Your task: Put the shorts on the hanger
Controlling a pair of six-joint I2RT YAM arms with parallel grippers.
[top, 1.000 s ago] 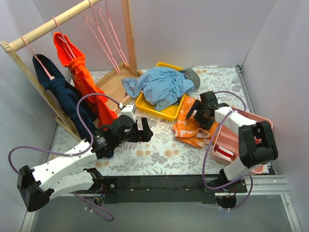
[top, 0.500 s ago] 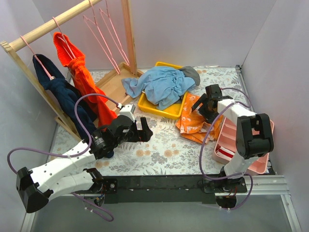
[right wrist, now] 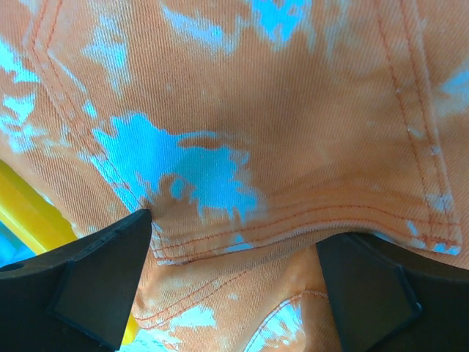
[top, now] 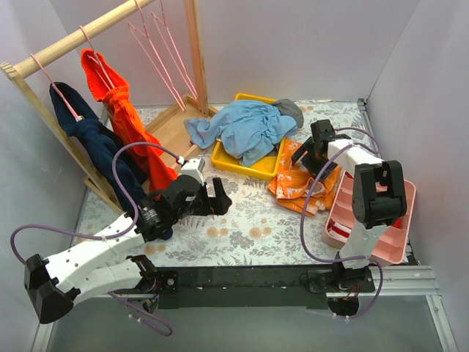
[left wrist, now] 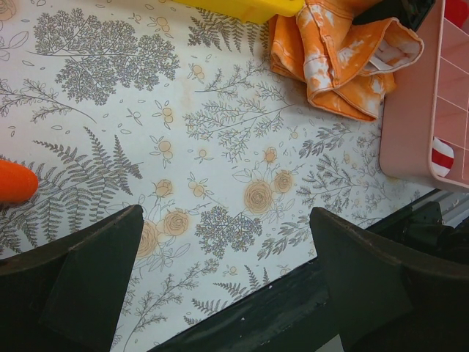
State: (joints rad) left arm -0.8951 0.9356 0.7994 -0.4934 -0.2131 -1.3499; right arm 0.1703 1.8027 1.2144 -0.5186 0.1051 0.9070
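The light sky-blue shorts (top: 245,130) lie crumpled on the yellow tray (top: 242,167) at mid-back. Two thin pink hangers (top: 157,62) hang empty on the wooden rod. My right gripper (top: 308,156) is open, low over the orange cloth with white marks (top: 297,183), just right of the tray. In the right wrist view the jaws stand wide (right wrist: 234,249) on either side of a fold of that cloth (right wrist: 256,110), closed on nothing. My left gripper (top: 218,198) is open and empty over the patterned tablecloth (left wrist: 227,242), left of the orange cloth (left wrist: 337,51).
Dark grey shorts (top: 291,111) lie behind the blue ones. An orange garment (top: 124,117) and a navy one (top: 99,147) hang on the wooden rack (top: 194,51). A pink basket (top: 381,220) stands at the right, also in the left wrist view (left wrist: 432,95).
My right gripper has moved back toward the far side, and the orange cloth has shifted only slightly. The left arm has not moved.
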